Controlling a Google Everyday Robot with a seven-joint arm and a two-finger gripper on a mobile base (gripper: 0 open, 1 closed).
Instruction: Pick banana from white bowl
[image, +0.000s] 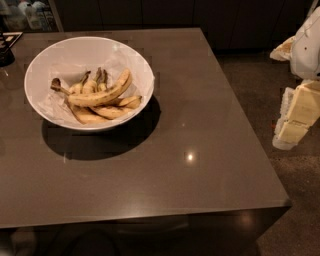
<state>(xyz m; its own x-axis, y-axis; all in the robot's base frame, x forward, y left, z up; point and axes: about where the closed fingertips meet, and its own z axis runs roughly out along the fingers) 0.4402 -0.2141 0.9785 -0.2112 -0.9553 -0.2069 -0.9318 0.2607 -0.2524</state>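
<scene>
Banana (100, 96) | in white bowl (87, 40), upper left, lying left-right | your gripper (295, 117) at right edge, well apart, open

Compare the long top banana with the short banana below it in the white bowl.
The long banana is longer and more curved than the short banana. The long banana lies on top, dark stem pointing left; the short banana lies under it, toward the front of the white bowl. Both are yellow with brown marks. The claw hangs right of the table.
</scene>
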